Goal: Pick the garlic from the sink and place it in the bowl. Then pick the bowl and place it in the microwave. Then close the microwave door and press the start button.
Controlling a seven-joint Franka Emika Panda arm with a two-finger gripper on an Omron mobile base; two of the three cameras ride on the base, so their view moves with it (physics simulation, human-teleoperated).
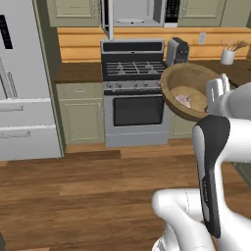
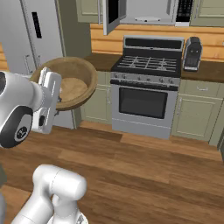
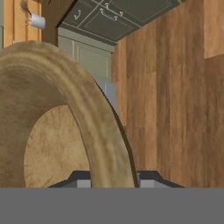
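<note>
Your pincer (image 3: 111,181) is clenched on the rim of the bowl (image 1: 188,88), one finger either side of the wall, bowl tilted and carried in the air over the wood floor. The garlic (image 1: 184,99), pale pink and lumpy, sits inside on the lighter bottom. The microwave (image 1: 137,12) lies up and to the left of the bowl, above the stove, with the microwave door (image 1: 106,19) swung open. Bowl is round grainy wood with a thick rim; keep it level going in.
</note>
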